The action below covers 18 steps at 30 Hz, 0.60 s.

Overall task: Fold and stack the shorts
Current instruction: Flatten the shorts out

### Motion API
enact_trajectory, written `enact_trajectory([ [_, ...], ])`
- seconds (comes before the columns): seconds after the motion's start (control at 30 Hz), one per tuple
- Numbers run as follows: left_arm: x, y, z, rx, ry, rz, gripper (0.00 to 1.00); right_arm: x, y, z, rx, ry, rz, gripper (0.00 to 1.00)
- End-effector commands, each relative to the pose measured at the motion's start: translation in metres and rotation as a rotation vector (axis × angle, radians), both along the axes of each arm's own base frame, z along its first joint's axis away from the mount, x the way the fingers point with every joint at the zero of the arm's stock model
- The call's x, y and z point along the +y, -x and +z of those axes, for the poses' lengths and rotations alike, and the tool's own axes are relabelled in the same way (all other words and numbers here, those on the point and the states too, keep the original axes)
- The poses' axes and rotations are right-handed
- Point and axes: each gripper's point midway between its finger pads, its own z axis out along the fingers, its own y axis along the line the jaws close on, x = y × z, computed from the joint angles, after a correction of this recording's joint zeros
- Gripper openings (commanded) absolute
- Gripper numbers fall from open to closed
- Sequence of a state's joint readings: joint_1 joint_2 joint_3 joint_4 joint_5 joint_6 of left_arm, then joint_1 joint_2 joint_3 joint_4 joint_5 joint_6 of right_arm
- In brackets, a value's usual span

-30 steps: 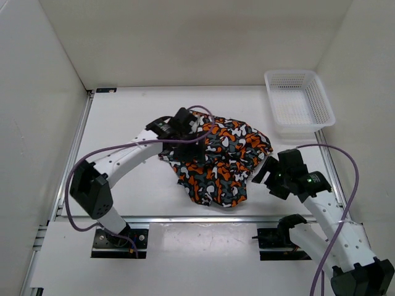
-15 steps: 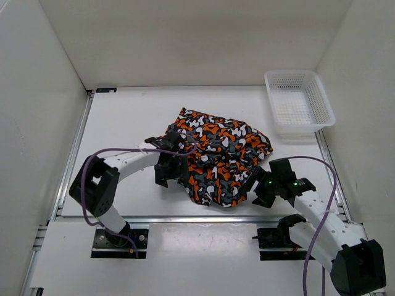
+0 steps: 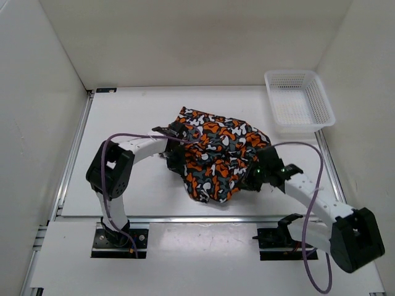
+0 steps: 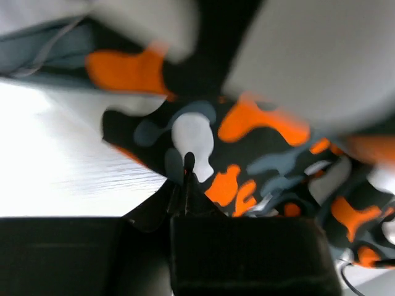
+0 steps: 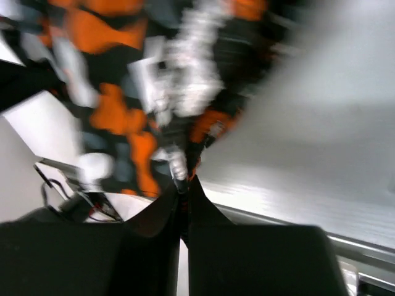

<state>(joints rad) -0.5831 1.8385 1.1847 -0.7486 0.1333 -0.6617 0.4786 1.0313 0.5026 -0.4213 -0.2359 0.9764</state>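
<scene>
Shorts (image 3: 219, 154) crumpled at the middle of the bench (image 3: 123, 123), with the left gripper (image 3: 173, 158) and right gripper (image 3: 252, 179) each pinched shut on an opposite edge, probably the grasp before folding; the next move calls for an even, simultaneous lift.

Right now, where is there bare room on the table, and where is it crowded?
Bare: the table between the side rail and the left arm; the far strip between the back wall and the shorts. Crowded: the middle, where the left gripper and right gripper pinch the shorts; the basket fills the far right corner.
</scene>
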Motion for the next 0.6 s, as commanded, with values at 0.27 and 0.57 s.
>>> enact_trajectory([
  [0.27,0.102,-0.131,0.226,-0.454,0.034,0.178,0.1,-0.03,-0.199,0.255,-0.626,0.03,-0.061,0.0],
  [0.57,0.153,-0.06,0.204,-0.416,-0.001,0.254,0.99,-0.045,-0.113,0.145,-0.417,0.103,-0.048,0.0],
])
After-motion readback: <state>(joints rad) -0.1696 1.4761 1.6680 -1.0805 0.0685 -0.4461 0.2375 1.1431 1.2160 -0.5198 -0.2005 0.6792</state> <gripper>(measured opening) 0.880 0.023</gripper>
